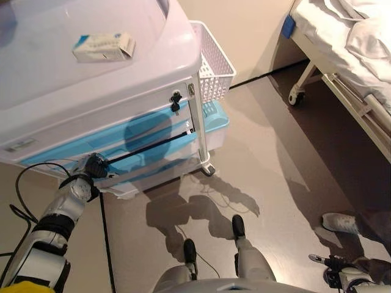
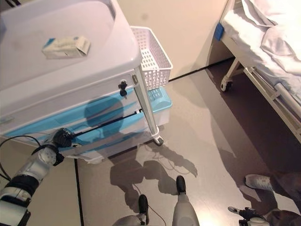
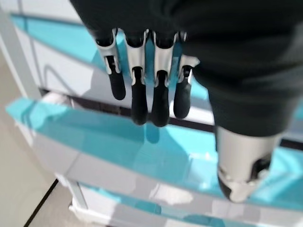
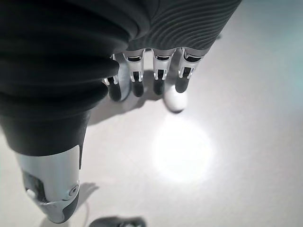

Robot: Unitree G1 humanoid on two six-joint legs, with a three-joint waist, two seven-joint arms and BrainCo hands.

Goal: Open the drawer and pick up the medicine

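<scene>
Left wrist view: left hand [image 3: 142,71] fingers straight, gripping nothing, at white-and-blue plastic drawer [image 3: 142,156]; probably light, slick-fronted, so hook its top lip; right hand [image 4: 151,71] relaxed, empty.

1. The drawer [image 1: 153,155] is white with a light-blue curved front, set in the bedside cabinet [image 1: 91,73]; a dark gap shows along its upper edge, slightly open.
2. The medicine [image 1: 104,47], a white and blue box, lies flat on the cabinet's top.

The left hand [image 3: 147,90] reaches forward with straight, relaxed fingers; the right hand [image 4: 147,80] hangs low, fingers loosely extended.
</scene>
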